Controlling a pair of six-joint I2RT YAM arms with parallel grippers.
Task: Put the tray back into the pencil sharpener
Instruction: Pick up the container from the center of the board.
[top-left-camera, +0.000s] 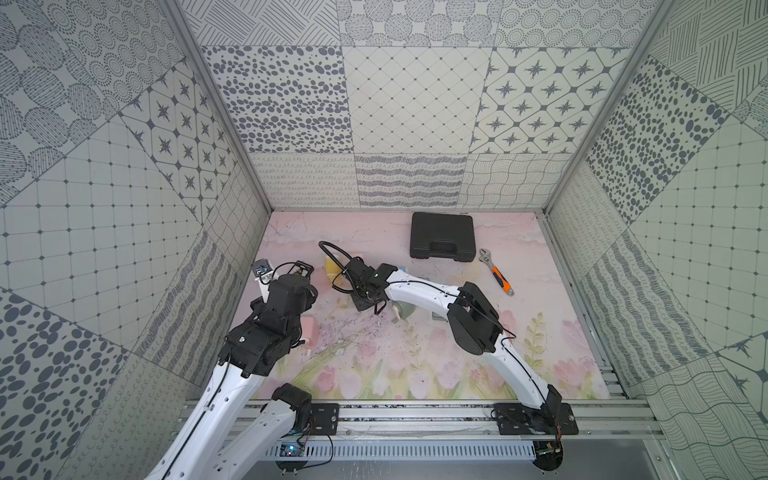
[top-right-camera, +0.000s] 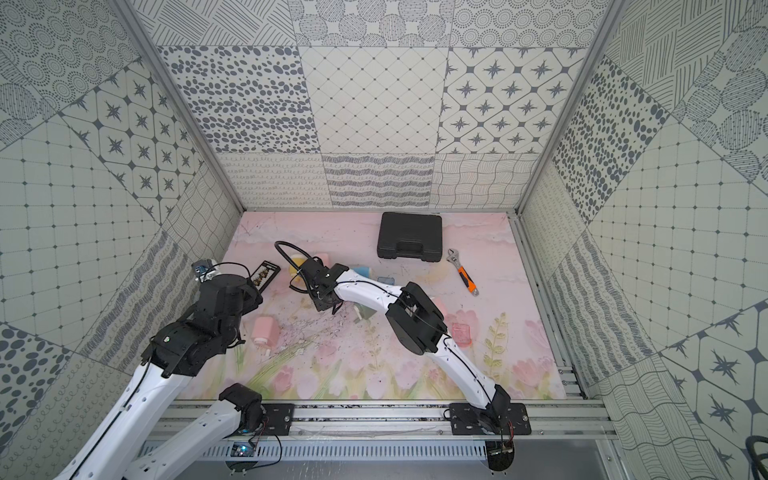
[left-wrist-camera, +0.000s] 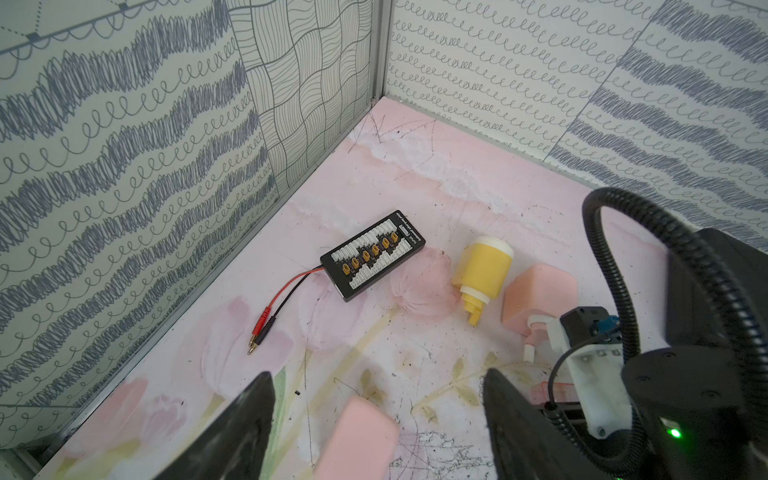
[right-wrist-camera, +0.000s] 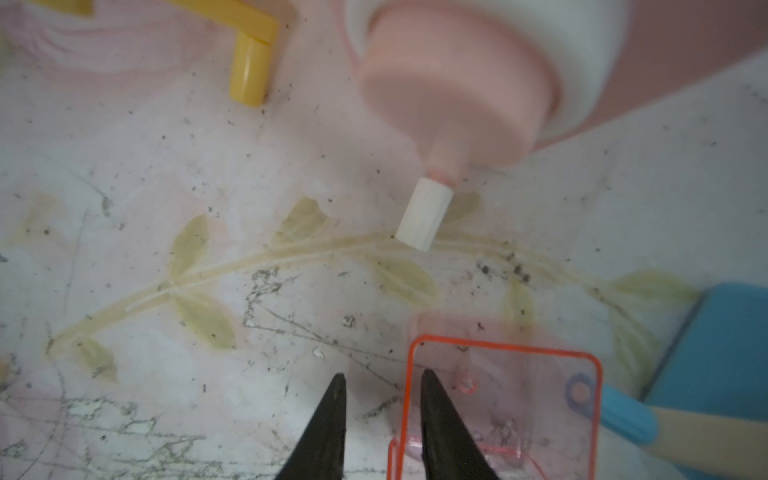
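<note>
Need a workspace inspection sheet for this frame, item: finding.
Surface: floral mat, scratched, strewn with dark specks.
Job's things: clear red tray, out of any sharpener, beside the pink sharpener lying on its side.
Clutter: black case, adjustable wrench, connector board, yellow sharpener.
Grippers: right gripper open, jaws seemingly astride the tray's wall; left gripper open above a second pink sharpener.
Cables: corrugated conduit arching behind right gripper; red-black leads on mat.
Surroundings: patterned walls.

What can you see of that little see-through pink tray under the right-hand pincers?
The tray is a small open box of clear, pink-tinted plastic with an orange-red rim and rounded corners. It seems to sit upright on the smudged floral mat, beside a blue object. The right gripper straddles one wall, one tip seemingly inside, jaws apart, not yet clamped.
</note>
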